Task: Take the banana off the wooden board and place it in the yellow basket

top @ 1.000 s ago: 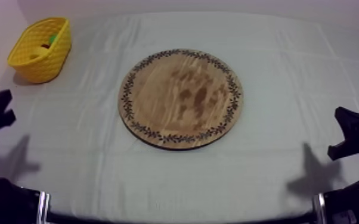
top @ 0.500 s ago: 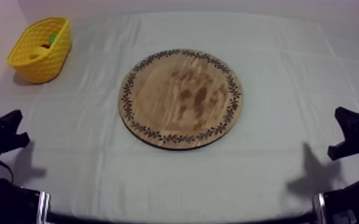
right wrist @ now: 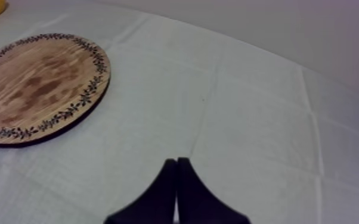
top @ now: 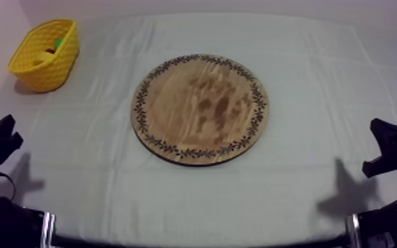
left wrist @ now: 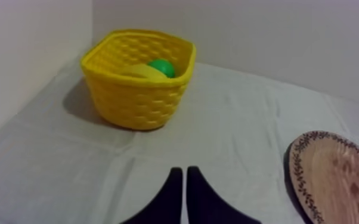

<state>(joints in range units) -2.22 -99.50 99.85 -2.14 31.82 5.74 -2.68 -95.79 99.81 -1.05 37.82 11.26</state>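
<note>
The yellow basket (top: 43, 66) stands at the table's far left corner. In the left wrist view the banana (left wrist: 141, 72) lies inside the basket (left wrist: 137, 101) beside a green fruit (left wrist: 161, 67). The round wooden board (top: 200, 109) sits mid-table with nothing on it. My left gripper (top: 8, 130) hangs low at the left edge, well in front of the basket. Its fingers (left wrist: 182, 173) lie together as a narrow wedge, shut on nothing. My right gripper (top: 380, 135) rests low at the right edge. It is likewise shut (right wrist: 177, 161), with the board (right wrist: 36, 86) off to its left.
The grey-white cloth (top: 306, 66) covers the table, with open cloth between the board and the basket and to the right of the board. A pale wall (left wrist: 33, 42) stands close behind and beside the basket.
My left gripper has dropped a little toward the table's front along the left edge, then eased back to the left. The right arm, board and basket are unmoved.
</note>
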